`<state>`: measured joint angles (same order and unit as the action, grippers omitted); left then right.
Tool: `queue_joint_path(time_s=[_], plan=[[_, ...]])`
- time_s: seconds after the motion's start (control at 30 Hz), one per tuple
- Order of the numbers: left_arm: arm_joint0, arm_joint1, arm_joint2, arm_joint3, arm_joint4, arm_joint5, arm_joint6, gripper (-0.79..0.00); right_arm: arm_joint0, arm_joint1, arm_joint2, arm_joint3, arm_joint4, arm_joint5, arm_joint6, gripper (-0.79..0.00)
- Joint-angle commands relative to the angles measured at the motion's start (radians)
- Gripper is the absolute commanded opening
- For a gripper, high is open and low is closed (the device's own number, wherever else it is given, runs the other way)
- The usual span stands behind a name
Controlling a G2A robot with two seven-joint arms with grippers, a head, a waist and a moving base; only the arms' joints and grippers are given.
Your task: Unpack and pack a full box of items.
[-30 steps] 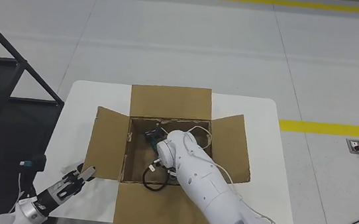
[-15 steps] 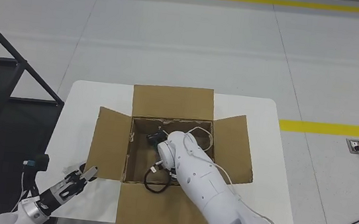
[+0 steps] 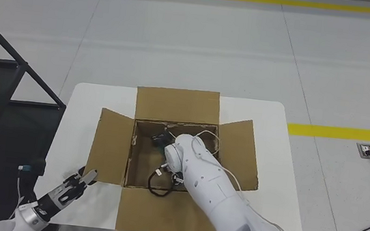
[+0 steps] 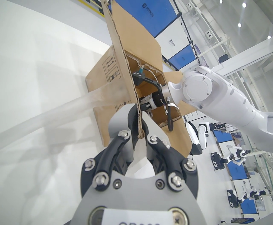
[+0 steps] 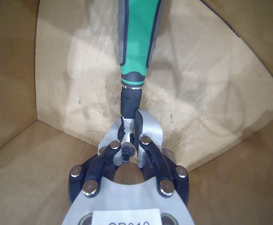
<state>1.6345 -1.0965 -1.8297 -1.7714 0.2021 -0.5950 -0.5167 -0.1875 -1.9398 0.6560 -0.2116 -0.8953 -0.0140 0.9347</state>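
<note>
1. Top view: the box (image 3: 176, 105) sits in the middle of the white table (image 3: 278, 126) with all four flaps folded outward, so the opening step looks done. The table around it carries no unpacked items, which suggests unpacking has hardly begun. The right arm (image 3: 199, 175) reaches down into the box and hides most of its inside, so I cannot tell how many items lie there. The left claw (image 3: 87, 174) is at the near corner of the left flap (image 3: 112, 150).

2. Left wrist view: the left claw (image 4: 138, 120) is pressed together on the edge of the left flap (image 4: 122, 64), pinching the cardboard, probably to steady the box or keep the flap open. Beyond it, the right arm dips into the box.

3. Right wrist view: the right claw (image 5: 129, 122) is pinching the silver neck of a green-handled ratchet wrench near its round head. The ratchet wrench is inside the box, with cardboard walls (image 5: 64, 85) all around it, and it is not yet lifted out.

4. Judgement: one item is grasped and none is out. Lifting the ratchet wrench clear, emptying the rest and the whole repacking are left.
</note>
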Motion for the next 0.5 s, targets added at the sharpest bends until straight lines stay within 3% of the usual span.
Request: queue_joint_path(time_s=[0.0,0.3,0.47], plan=[[0.002,0.0,-0.004,-0.002,0.007,0.007,0.013,-0.785,0.003,0.002,0.004,-0.008,0.001,-0.011,-0.015,-0.785],[-0.003,0.004,-0.019,-0.018,0.033,0.036,0.042,-0.785,0.003,0.024,0.017,-0.104,-0.025,-0.056,-0.072,-0.785],[-0.012,0.011,-0.032,-0.019,0.019,0.016,-0.007,-0.785,-0.021,0.049,0.027,-0.206,-0.062,-0.048,-0.066,-0.785]])
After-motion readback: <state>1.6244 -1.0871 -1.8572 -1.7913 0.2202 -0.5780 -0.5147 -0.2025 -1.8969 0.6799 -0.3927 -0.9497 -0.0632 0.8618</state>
